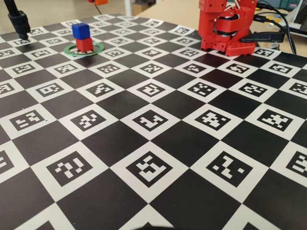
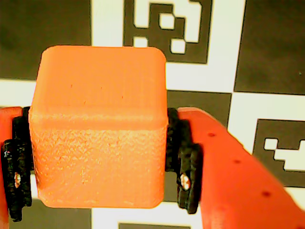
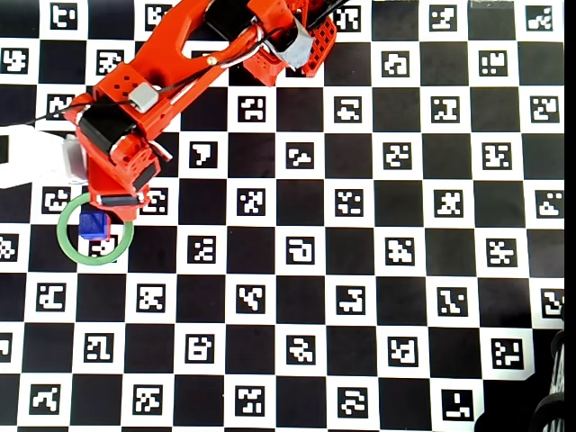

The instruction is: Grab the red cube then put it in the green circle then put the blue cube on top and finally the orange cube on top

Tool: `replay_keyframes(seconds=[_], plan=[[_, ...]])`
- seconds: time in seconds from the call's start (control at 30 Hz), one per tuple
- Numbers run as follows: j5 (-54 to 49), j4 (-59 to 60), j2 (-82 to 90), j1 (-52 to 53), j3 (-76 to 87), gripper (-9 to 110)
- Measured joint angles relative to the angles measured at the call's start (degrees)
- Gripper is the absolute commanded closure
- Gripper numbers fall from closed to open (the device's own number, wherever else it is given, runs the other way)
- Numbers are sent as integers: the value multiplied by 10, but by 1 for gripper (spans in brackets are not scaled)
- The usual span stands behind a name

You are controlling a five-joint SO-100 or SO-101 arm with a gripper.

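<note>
- The orange cube (image 2: pixel 97 126) sits pinched between the two jaws of the gripper (image 2: pixel 97 157), black pads pressed flat on its left and right faces; in the wrist view it fills much of the frame with the checkered board (image 2: pixel 267 47) below it
- In the fixed view a bit of orange shows at the top edge, high over the board, so I judge the cube is held well clear of the stack
- The blue cube (image 1: pixel 80 30) rests squarely on the red cube (image 1: pixel 84 44), both standing inside the green circle (image 1: pixel 98 48); from overhead the red arm (image 3: pixel 135 117) reaches over the ring's upper edge and covers part of it, with the blue cube just beside the gripper end
- The step in hand looks like the last one: setting orange on blue. To do it well, bring the cube directly over the blue top, keep its faces level and its edges lined up with the blue ones, lower slowly until the faces meet, then let go without nudging sideways, as a two-high stack tips easily
- The ring holds only the red cube on the board; its open centre shows the pattern around it
</note>
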Motion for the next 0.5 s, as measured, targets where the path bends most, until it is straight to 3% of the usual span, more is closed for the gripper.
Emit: replay_keyframes(seconds=[0.5], plan=[[49, 0, -120, 4, -140, 107]])
